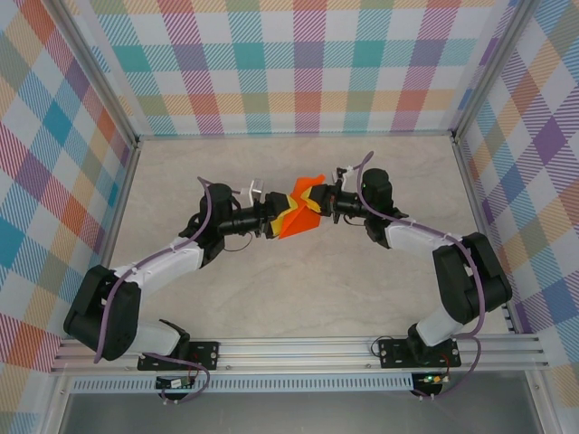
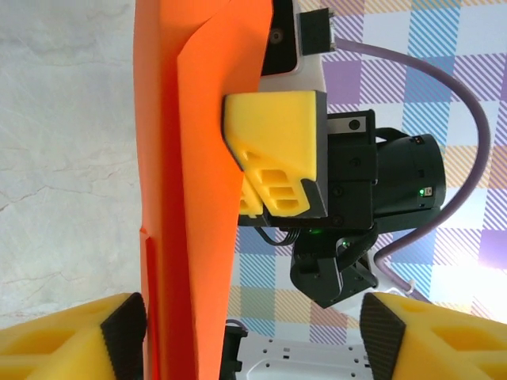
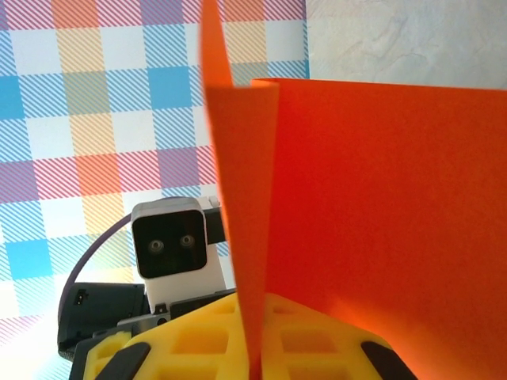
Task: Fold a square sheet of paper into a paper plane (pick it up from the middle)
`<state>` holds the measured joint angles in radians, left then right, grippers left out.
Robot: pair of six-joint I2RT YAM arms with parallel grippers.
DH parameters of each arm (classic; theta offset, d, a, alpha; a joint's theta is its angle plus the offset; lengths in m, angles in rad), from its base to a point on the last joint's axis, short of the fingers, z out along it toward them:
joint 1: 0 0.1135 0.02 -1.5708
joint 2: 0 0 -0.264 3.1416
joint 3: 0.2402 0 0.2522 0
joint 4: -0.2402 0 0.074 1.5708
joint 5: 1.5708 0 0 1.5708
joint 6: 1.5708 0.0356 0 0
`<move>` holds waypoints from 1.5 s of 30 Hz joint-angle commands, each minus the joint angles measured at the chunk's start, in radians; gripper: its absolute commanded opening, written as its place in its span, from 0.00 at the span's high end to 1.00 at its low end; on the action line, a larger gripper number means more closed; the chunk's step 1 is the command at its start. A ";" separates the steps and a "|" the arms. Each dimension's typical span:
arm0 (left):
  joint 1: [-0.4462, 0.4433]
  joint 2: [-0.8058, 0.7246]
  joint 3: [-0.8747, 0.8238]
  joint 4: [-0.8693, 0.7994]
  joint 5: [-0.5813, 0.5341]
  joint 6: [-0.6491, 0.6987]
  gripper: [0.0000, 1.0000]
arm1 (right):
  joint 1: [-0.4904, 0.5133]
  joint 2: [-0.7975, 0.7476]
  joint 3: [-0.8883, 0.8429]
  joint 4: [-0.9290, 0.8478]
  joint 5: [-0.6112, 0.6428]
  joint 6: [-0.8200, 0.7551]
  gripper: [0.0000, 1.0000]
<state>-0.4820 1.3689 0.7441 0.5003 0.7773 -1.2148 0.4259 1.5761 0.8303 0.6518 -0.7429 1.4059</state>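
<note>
My right pincer (image 3: pixel 253 356) is clenched on the paper (image 1: pixel 291 224). The orange sheet rises edge-on from between its yellow fingers (image 3: pixel 198 340), folded over, with one flap spreading to the side. I hold it up off the table (image 1: pixel 298 307), mid-workspace, where my two arms meet nose to nose. My left pincer (image 2: pixel 253 324) stands released around it: one dark pad (image 2: pixel 127 328) sits just beside the paper's face, the other well apart. Whether that near pad touches, I cannot tell.
</note>
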 commanded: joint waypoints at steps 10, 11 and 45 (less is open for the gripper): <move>0.001 -0.015 0.087 -0.271 -0.048 0.185 0.87 | -0.007 -0.068 0.020 -0.246 -0.020 -0.171 0.78; -0.001 -0.017 0.105 -0.328 -0.053 0.223 0.88 | -0.009 -0.091 0.033 -0.341 0.001 -0.220 0.73; -0.445 0.726 0.911 -1.625 -1.439 0.750 0.75 | -0.012 -0.555 -0.069 -1.236 0.758 -0.567 0.19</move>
<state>-0.9157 2.0979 1.6222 -1.1412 -0.7403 -0.4538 0.4187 1.0412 0.7750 -0.5518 -0.0212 0.8242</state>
